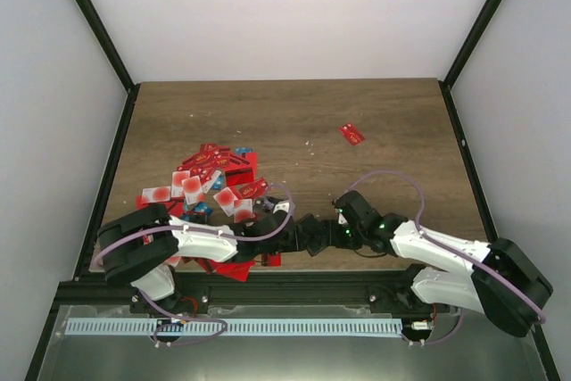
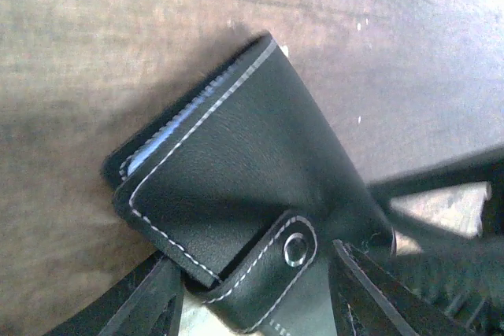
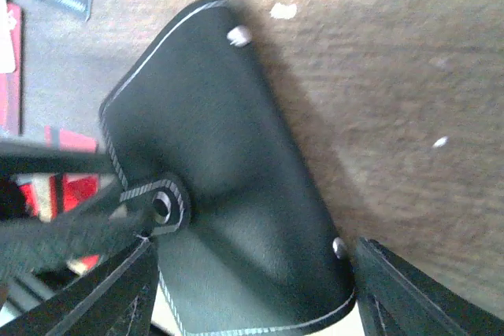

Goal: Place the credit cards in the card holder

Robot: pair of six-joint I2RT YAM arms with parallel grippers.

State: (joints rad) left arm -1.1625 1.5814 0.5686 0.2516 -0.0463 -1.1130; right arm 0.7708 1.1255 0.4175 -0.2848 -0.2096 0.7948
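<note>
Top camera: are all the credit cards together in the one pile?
No, one red credit card lies alone on the table, well right of the main pile.

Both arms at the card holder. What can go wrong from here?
The left jaws and right jaws both straddle the small black stitched leather card holder from opposite sides; uneven pulls could twist or drop it.
Its snap tab lies between the left jaws, so a squeeze may pin it closed.
It is close to the wooden table's near edge; a slip could send it off.
</note>
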